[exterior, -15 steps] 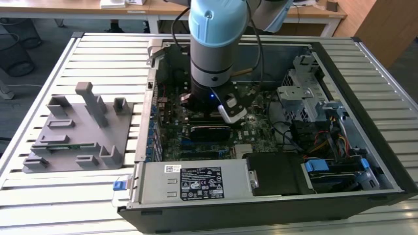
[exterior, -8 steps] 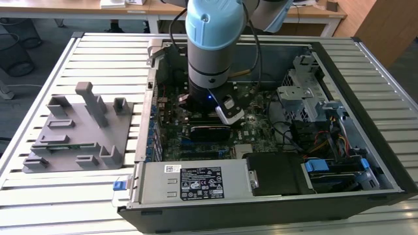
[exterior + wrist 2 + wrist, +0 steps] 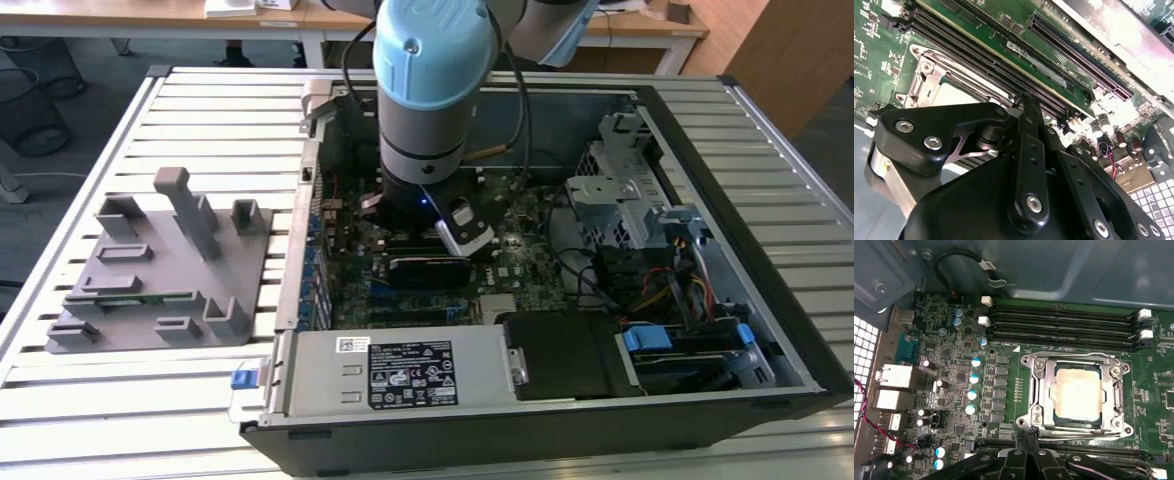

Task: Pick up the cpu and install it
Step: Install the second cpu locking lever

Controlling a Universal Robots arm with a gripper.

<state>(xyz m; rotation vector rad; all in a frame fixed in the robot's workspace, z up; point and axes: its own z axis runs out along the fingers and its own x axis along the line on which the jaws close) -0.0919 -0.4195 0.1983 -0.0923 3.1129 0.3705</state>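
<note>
In the exterior view, one arm [image 3: 424, 90] points straight down into the open computer case [image 3: 747, 300], beside one grey fixture [image 3: 147, 270]. In the first wrist view, one cpu [image 3: 1077, 392], pale silver and square, sits in its socket frame [image 3: 1076, 395]; four memory slots [image 3: 1064, 325] lie beyond. The gripper [image 3: 1026, 437] hangs just beside the frame, fingers seemingly together, holding nothing. In the second wrist view, the cpu [image 3: 954, 95] is partly hidden behind the gripper [image 3: 1026, 102].

You're in a lab or workshop. An opened computer case [image 3: 561, 250] lies on a slatted metal bench [image 3: 200, 110]; desks [image 3: 254, 18] stand behind.
</note>
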